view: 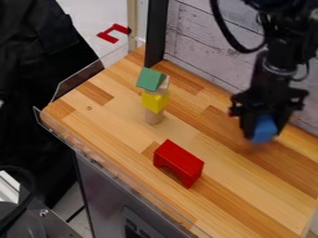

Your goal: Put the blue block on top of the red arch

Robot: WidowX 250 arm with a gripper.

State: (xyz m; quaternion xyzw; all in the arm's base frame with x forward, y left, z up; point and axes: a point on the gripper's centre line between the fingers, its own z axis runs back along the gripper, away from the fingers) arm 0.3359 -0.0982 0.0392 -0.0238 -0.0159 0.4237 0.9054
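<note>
Gripper (264, 133): jaws clamped on blue rectangular block (266, 128), near surface's (112, 116) far edge
Red glossy arch (179, 157): near front edge

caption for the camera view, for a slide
Blue block held in the gripper, right of the red arch on the wooden counter

The blue block (265, 130) is held between the fingers (248, 126), the red arch (180, 157) standing on the counter (115, 125)

Wood counter (248, 181), light + darker strips, runs upper L to lower R of pic — red arch (180, 158) stands on it below ctr, opening facing lower L — wood cylinder (154, 117) upright near ctr, base of a block stack.
</note>
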